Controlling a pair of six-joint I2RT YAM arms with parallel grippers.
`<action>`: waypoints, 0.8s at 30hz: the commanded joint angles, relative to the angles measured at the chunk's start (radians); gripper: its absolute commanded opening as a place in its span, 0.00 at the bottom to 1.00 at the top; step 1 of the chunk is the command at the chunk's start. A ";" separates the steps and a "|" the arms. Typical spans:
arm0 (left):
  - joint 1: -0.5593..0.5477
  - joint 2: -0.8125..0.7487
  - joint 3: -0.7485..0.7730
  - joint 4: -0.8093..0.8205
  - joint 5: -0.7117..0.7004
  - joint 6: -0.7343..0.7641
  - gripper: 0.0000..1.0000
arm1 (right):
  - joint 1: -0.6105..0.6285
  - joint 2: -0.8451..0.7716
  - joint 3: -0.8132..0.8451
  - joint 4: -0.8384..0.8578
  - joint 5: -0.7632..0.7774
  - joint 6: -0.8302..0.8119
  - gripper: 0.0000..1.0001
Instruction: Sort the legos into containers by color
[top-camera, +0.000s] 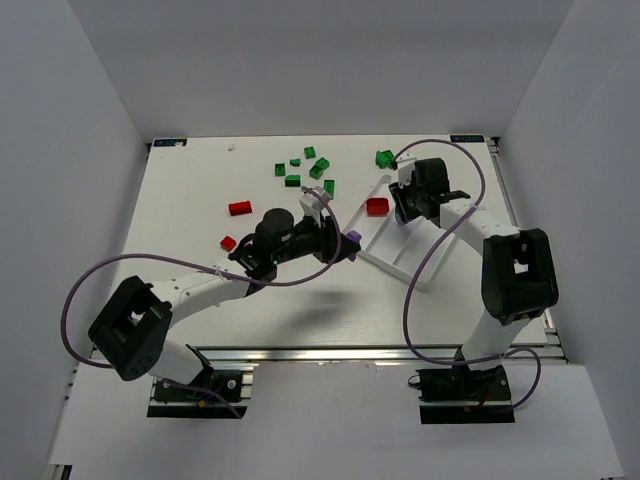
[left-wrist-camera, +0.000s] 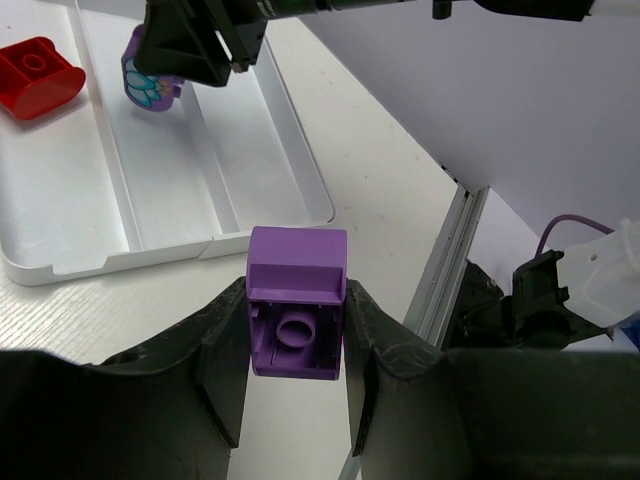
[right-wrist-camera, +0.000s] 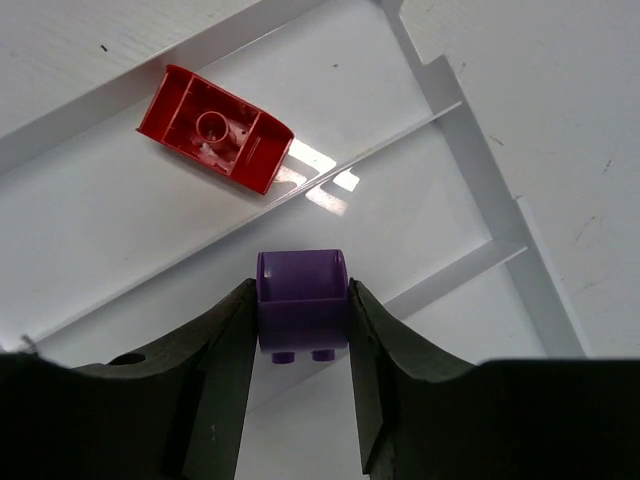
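Note:
My left gripper (left-wrist-camera: 296, 305) is shut on a purple lego (left-wrist-camera: 297, 318), its hollow underside facing the camera, held over the table just short of the white tray's (left-wrist-camera: 60, 215) end. In the top view that gripper (top-camera: 342, 246) is left of the tray (top-camera: 420, 266). My right gripper (right-wrist-camera: 302, 297) is shut on another purple lego (right-wrist-camera: 302, 303) above the tray's middle compartment (right-wrist-camera: 420, 190). The left wrist view shows this lego (left-wrist-camera: 150, 82) too. A red lego (right-wrist-camera: 215, 128) lies in the adjoining outer compartment. Green legos (top-camera: 300, 168) and two red legos (top-camera: 240, 208) lie loose on the table.
Two more green legos lie behind the tray, near the right gripper (top-camera: 401, 208). The table's front metal rail (left-wrist-camera: 445, 265) runs some way beyond the tray's end. White walls enclose the table on three sides.

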 joint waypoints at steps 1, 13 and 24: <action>0.004 0.006 0.036 0.049 0.025 -0.036 0.00 | -0.023 0.009 0.065 0.054 0.019 0.012 0.45; 0.001 0.161 0.169 0.029 0.045 -0.073 0.00 | -0.125 -0.069 0.092 -0.018 -0.229 -0.002 0.76; -0.033 0.510 0.514 -0.149 0.016 -0.025 0.00 | -0.324 -0.370 -0.050 0.014 -0.814 0.032 0.06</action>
